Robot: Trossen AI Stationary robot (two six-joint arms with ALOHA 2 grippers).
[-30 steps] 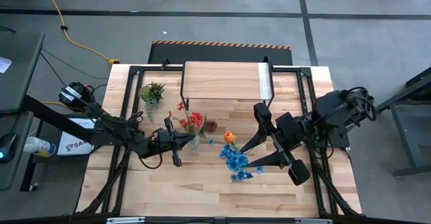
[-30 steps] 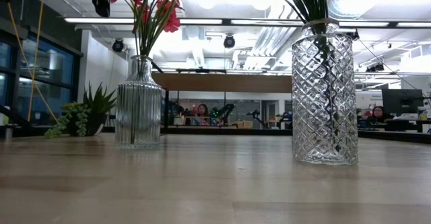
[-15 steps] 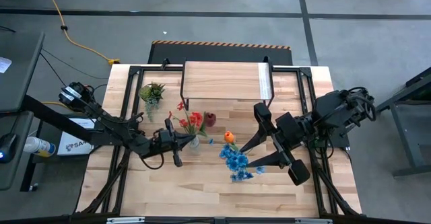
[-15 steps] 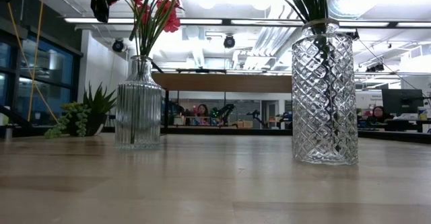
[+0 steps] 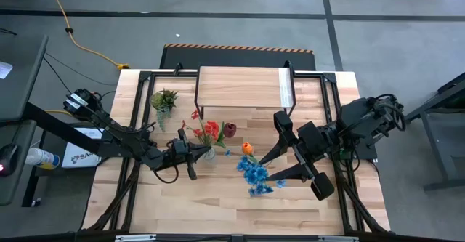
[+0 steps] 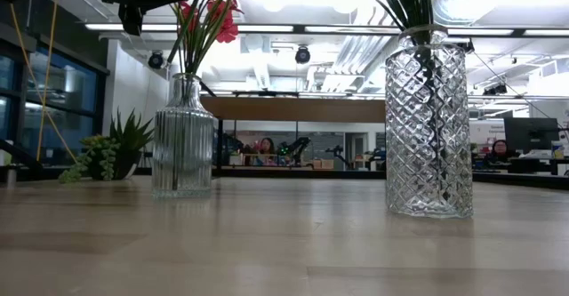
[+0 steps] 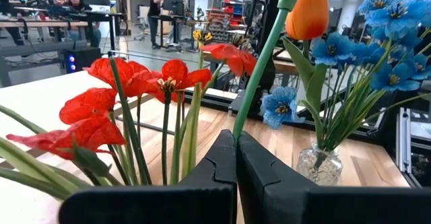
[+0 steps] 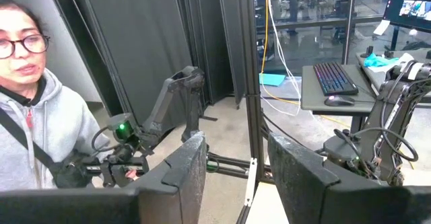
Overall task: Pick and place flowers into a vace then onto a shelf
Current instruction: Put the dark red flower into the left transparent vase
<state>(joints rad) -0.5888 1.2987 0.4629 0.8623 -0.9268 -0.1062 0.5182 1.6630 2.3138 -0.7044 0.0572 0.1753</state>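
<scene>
Since the earlier frame, the dark pink bud [image 5: 230,129] is carried a little farther toward the shelf [image 5: 243,87], and the left gripper [image 7: 236,142] is shifted slightly with it. That gripper is pressed together on the bud's green stem, just beside the ribbed vase [image 6: 182,136], with the bud raised above the worktop [image 5: 218,206] on the shelf side of that vase.

The step in hand is judged to be the placing of the last loose flower. For the next move, the cut end of the stem needs to be brought over the mouth of the ribbed vase and lowered among the red cluster [image 5: 209,131] without those stems being pushed over; the shelf step is not yet begun.

The right gripper [image 8: 236,170] is held spread and empty, well apart from the ribbed vase, beyond the diamond-cut vase [image 6: 427,123].

Counted: 2 vases, 1 shelf, 1 red cluster in the ribbed vase, 1 blue cluster [image 5: 254,173] and 1 orange tulip [image 5: 247,147] in the diamond-cut vase, 1 dark pink bud, and 1 potted plant [image 5: 163,99] near the ribbed vase.
</scene>
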